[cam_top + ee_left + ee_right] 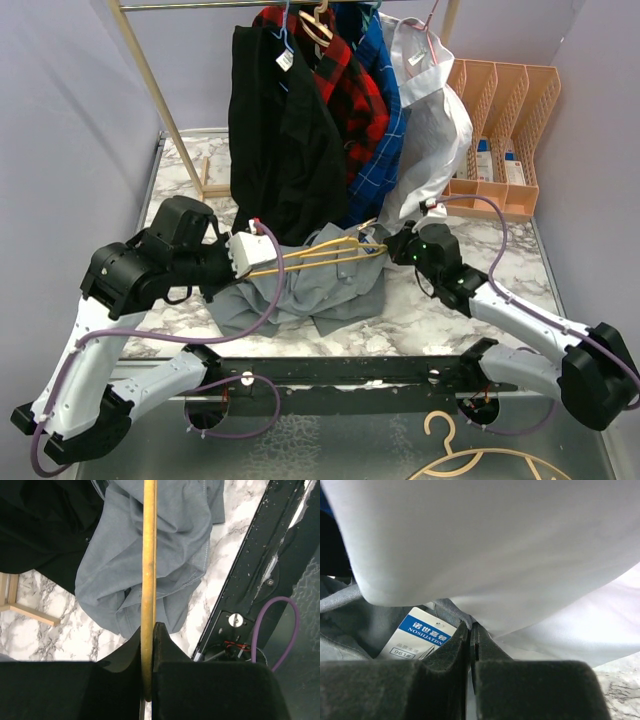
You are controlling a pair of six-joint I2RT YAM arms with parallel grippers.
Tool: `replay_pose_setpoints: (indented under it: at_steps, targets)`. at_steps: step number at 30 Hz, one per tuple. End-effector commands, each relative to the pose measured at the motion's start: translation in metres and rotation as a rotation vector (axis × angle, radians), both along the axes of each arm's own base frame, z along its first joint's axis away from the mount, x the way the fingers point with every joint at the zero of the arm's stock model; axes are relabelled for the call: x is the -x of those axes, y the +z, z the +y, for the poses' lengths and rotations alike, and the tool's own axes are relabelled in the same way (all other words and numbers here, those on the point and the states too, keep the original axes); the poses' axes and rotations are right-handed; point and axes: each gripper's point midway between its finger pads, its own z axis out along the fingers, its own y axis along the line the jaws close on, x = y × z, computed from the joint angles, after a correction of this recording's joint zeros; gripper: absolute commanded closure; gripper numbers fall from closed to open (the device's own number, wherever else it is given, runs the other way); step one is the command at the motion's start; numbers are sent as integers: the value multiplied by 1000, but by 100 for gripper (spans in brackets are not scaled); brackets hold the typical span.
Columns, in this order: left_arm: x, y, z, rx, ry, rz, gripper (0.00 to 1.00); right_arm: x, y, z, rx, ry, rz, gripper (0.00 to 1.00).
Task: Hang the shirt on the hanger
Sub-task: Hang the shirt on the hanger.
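Observation:
The light-grey shirt (pixel 300 290) lies crumpled on the marble table between the arms; it also shows in the left wrist view (pixel 165 555). The thin yellow hanger (pixel 320 257) is held above it, running from my left gripper toward the right. My left gripper (pixel 262 252) is shut on one end of the hanger (pixel 148 555), which sits pinched between the jaws (pixel 149 630). My right gripper (pixel 392 243) is at the shirt's right edge, under the hanging white shirt. In its wrist view it (pixel 470 626) is shut on a fold of grey shirt fabric (pixel 445 607) beside a blue-and-white tag (pixel 420 632).
A clothes rack (pixel 150 80) at the back holds a black garment (pixel 280 130), plaid shirts (pixel 350 80) and a white shirt (pixel 430 130), which fills the right wrist view (pixel 495 540). An orange organizer (pixel 505 130) stands back right. A tan hanger (pixel 480 460) lies below the black rail (pixel 350 370).

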Motion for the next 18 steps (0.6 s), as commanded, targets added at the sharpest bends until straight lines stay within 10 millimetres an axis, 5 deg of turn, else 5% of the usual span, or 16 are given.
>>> replay_pose_setpoints:
  at_steps: [1,6,18]
  targets:
    - [-10,11,6,-17,32,-75,100,-1,10,-10,53,-12,-20,99]
    - [-23,26,18,-63,62,-166,100,3,10,-16,85,-15,-19,99]
    - [-11,1,7,-56,-1,-67,100,8,54,-3,49,81,-90,99]
